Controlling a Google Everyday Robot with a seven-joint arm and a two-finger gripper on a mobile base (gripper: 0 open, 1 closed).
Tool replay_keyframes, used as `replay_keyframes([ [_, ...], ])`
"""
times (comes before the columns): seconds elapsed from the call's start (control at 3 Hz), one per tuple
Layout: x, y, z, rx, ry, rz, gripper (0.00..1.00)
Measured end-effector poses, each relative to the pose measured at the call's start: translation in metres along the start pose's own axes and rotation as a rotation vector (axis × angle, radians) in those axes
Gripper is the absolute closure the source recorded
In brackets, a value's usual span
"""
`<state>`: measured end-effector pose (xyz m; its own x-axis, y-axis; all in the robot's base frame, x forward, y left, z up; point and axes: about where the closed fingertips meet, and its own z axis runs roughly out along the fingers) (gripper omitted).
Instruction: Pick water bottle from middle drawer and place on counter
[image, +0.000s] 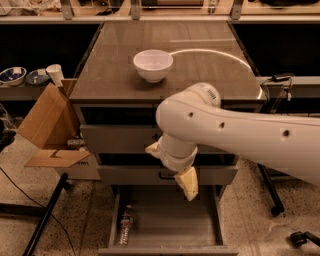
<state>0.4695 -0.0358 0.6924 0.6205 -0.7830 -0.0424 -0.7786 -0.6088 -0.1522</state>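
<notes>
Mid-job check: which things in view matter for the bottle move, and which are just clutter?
Job: water bottle, middle drawer, counter, gripper over the open drawer.
Lying about: white bowl on the counter, cardboard box beside the cabinet.
</notes>
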Motion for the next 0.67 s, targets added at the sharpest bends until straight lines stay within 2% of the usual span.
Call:
replay_keyframes([
  [0.33, -0.0217, -0.0093, 0.0409, 0.016, -0.044, -0.07, 0.0],
  [0.67, -0.0217, -0.0093, 0.0409, 0.016, -0.044, -0.07, 0.0],
])
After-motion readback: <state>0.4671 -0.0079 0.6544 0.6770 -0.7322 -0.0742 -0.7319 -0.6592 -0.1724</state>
